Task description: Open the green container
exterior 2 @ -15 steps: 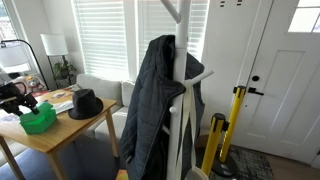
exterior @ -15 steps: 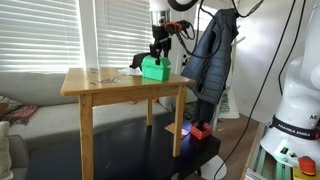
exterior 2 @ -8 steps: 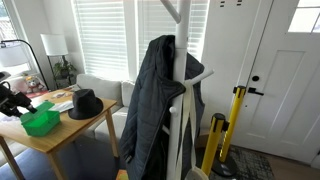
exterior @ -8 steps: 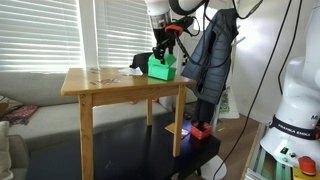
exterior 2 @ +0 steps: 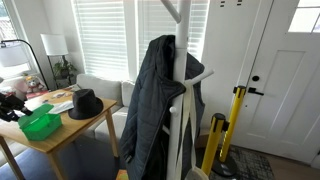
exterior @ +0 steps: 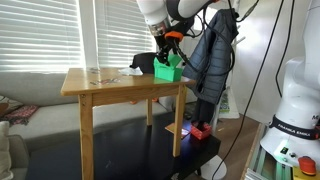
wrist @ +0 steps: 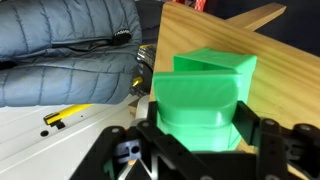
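Window blinds [exterior: 60, 35] are running behind a wooden surface [exterior: 100, 82], and the arm [exterior: 158, 12] is reaching down over the end of it that is closest to a hanging jacket [exterior: 215, 50]. The fingers [wrist: 152, 125] are clamping the container [wrist: 205, 95]. In the wrist view a black finger is pressing against each side of its raised green lid, and the open green base is sitting just beyond them. The lid is open, and the base is touching the wood.

The surface's edge is cutting diagonally across the wrist view right beside the fingers. The container is sitting at that edge, with part of it showing against the floor and the jacket past it. The jacket is hanging near the fingers on that side, leaving only a narrow gap of air.

On the other side of the fingers, a black hat [exterior 2: 87, 103] is lying on the wood, near the container [exterior 2: 40, 123] but apart from it. Beyond the hat, something flat and pale [exterior 2: 58, 97] is lying on the surface, and a longer stretch of wood is running away from the fingers.
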### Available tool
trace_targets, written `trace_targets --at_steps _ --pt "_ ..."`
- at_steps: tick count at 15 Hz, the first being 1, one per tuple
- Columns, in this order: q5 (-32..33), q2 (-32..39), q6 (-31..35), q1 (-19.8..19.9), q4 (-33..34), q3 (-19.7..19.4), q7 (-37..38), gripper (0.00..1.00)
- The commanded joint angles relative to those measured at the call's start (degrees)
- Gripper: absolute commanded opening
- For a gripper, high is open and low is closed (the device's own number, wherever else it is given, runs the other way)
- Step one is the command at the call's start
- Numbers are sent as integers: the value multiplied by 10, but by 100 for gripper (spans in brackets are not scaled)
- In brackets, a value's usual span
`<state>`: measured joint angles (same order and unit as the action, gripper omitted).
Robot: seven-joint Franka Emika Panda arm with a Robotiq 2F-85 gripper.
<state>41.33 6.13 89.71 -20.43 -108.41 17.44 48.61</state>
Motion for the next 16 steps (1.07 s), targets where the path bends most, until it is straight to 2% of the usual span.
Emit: trace_targets --at_steps 1,5,6,11,16 --pt "0 2 -3 -1 3 0 0 74" --pt "0 3 -4 -1 7 -1 1 74" --pt "0 4 -4 -1 8 -1 1 49" --pt "38 25 -44 -14 14 3 32 49" --pt "104 50 -94 -38 17 11 75 49"
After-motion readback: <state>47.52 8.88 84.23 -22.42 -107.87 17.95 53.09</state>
